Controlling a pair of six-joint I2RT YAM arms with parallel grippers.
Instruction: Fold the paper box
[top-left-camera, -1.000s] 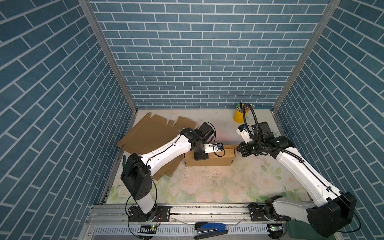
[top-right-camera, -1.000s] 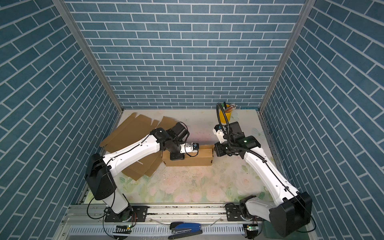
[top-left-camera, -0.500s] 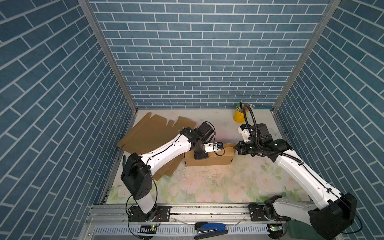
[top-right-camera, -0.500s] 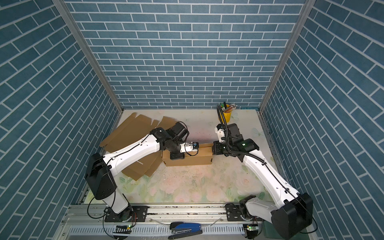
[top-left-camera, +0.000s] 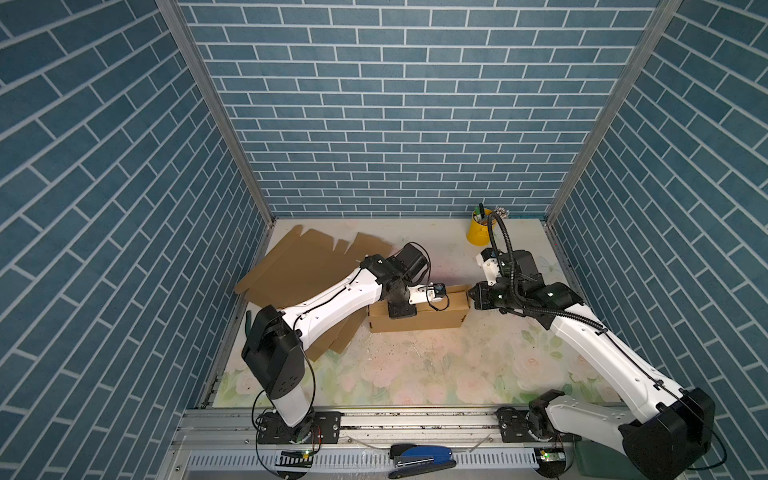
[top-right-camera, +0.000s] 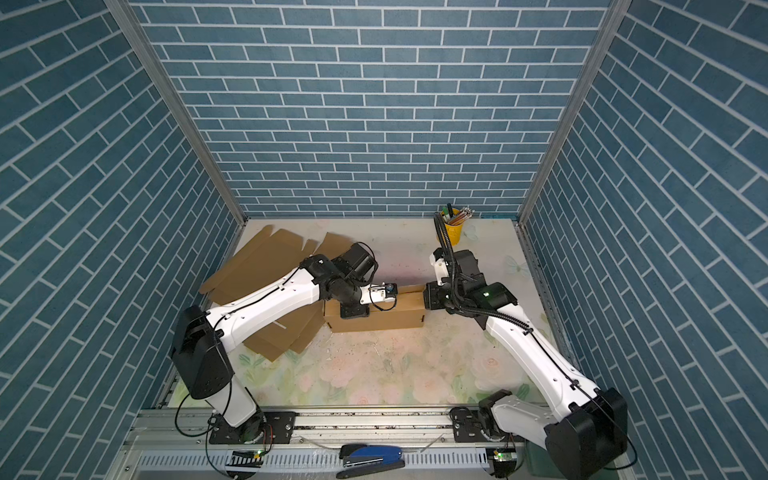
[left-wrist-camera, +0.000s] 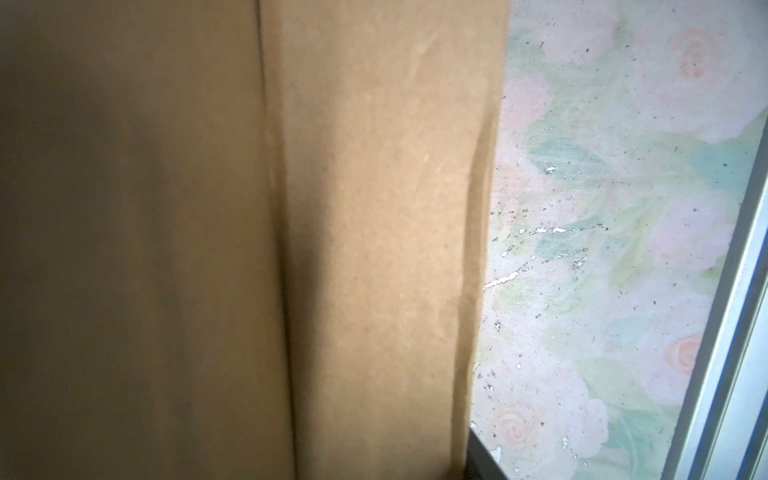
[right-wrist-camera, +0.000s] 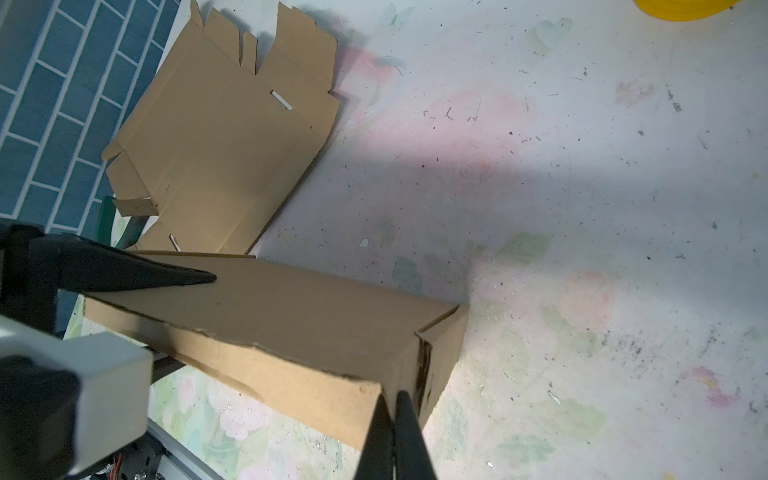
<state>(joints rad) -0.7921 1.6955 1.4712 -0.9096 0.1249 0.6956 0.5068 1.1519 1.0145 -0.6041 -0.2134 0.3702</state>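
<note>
Blue brick walls (top-left-camera: 395, 104) enclose a flowered counter (top-left-camera: 415, 374). The right tool (right-wrist-camera: 392, 411), jaws closed, presses its tips against the end corner of the box (right-wrist-camera: 291, 324), mid-counter. The left tool (top-left-camera: 401, 311) rests on the box top, part open. The box looks nearly formed; its end flap (right-wrist-camera: 438, 353) seems left to tuck.

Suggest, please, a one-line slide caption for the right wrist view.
Right gripper, shut, its tips at the end corner of the paper box; flat cardboard blanks lie beyond on the floral table.

Brown paper box (left-wrist-camera: 374, 249) close up, lengthwise crease; worn floral table (left-wrist-camera: 602, 208) beside; metal rail (left-wrist-camera: 731, 332) beyond.
</note>
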